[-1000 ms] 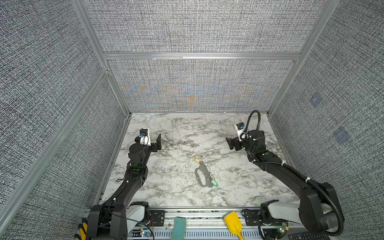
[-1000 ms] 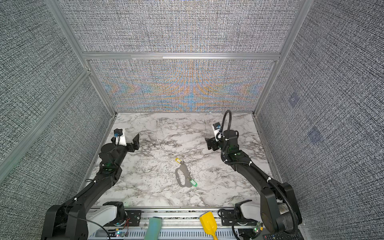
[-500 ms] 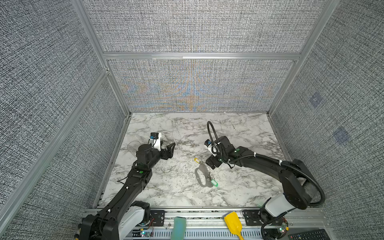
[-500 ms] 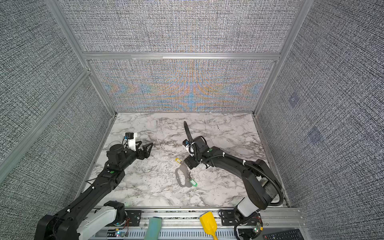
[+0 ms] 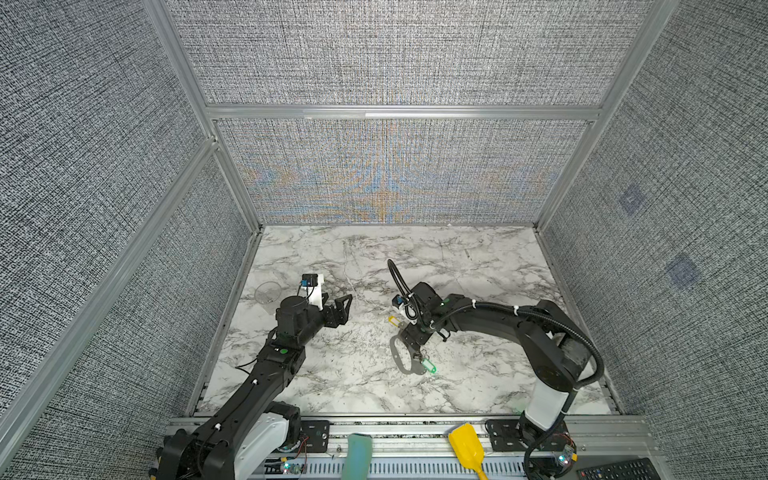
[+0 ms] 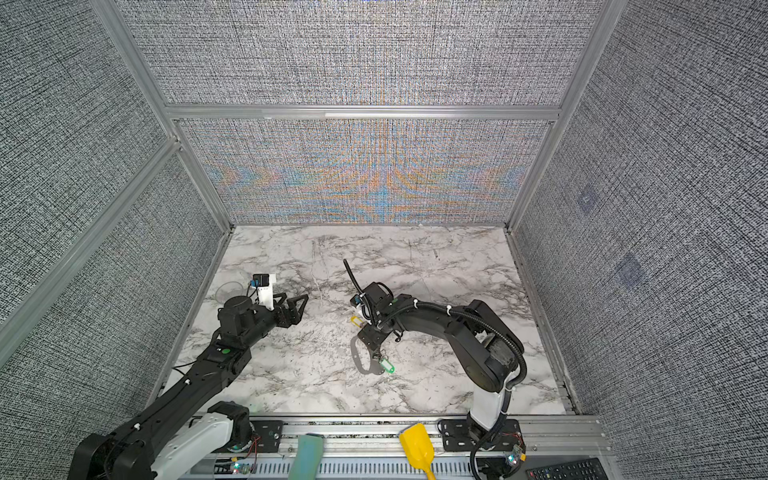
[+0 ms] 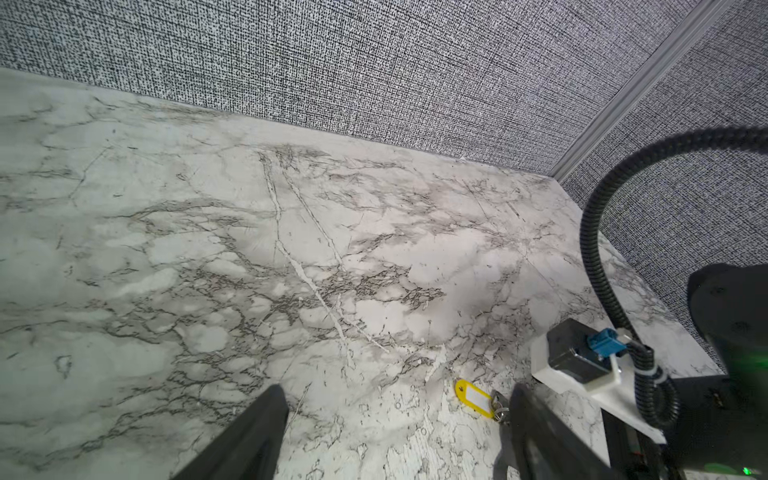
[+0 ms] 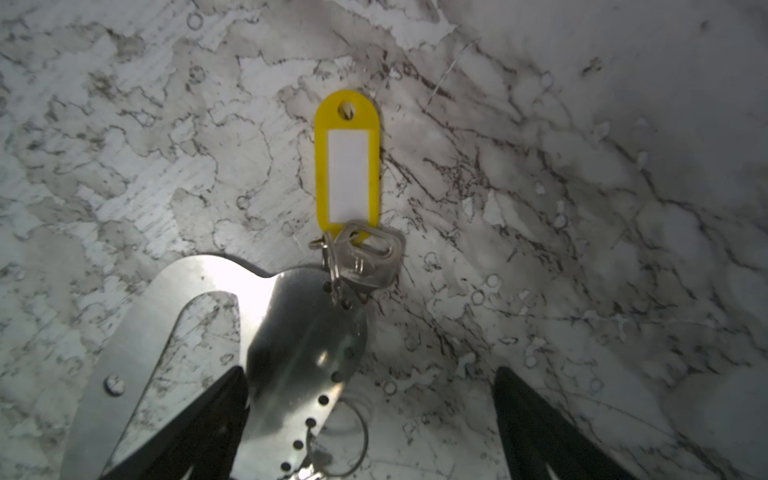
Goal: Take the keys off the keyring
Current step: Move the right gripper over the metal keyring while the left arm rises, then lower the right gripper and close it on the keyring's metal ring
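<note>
While the right end effector (image 8: 370,374) is hovering wide open just over the keyring (image 8: 299,332), gripping nothing, the keyring is lying flat on the desk (image 8: 582,208) with the yellow key tag (image 8: 348,166) ringed to its far end and the green key tag (image 5: 428,367) by its near end. The left end effector (image 7: 395,390) is hanging spread and empty, well apart from them.

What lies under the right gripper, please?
The perforated end of the keyring, with the yellow key tag and a metal key attached. In both top views the right gripper covers that end.
</note>
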You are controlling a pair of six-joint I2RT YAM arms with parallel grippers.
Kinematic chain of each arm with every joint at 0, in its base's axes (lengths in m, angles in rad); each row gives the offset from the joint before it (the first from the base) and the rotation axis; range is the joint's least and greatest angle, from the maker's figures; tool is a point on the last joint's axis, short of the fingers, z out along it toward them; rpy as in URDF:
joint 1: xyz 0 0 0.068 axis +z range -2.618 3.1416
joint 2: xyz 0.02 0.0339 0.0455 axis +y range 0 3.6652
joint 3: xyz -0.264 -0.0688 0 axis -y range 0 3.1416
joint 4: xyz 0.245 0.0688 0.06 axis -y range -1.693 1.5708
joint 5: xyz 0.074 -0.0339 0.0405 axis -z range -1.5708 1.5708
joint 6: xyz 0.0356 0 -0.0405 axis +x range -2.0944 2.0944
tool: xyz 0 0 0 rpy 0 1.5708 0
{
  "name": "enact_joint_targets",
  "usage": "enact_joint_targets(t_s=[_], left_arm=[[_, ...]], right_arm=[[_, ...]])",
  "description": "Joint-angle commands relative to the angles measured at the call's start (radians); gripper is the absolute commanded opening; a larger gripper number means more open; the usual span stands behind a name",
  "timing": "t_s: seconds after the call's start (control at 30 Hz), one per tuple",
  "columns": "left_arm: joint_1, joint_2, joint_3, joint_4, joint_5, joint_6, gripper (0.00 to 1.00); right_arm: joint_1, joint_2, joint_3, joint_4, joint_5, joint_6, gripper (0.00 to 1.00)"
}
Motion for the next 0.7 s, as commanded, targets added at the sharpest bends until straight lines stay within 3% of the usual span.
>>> enact_joint_targets(t_s=[0.0, 0.4, 0.67], left_arm=[[-0.001, 0.002, 0.000, 0.012, -0.011, -0.023, 0.85], [-0.007, -0.013, -0.023, 0.004, -0.028, -0.040, 0.85], [-0.010, -0.044, -0.025, -0.038, -0.041, -0.032, 0.85]], right_arm=[[0.002, 0.007, 0.009, -0.020, 0.035, -0.003, 0.94], [0.004, 0.049, 0.044, -0.033, 0.068, -0.016, 0.98], [0.002, 0.032, 0.053, -0.046, 0.228, -0.034, 0.99]])
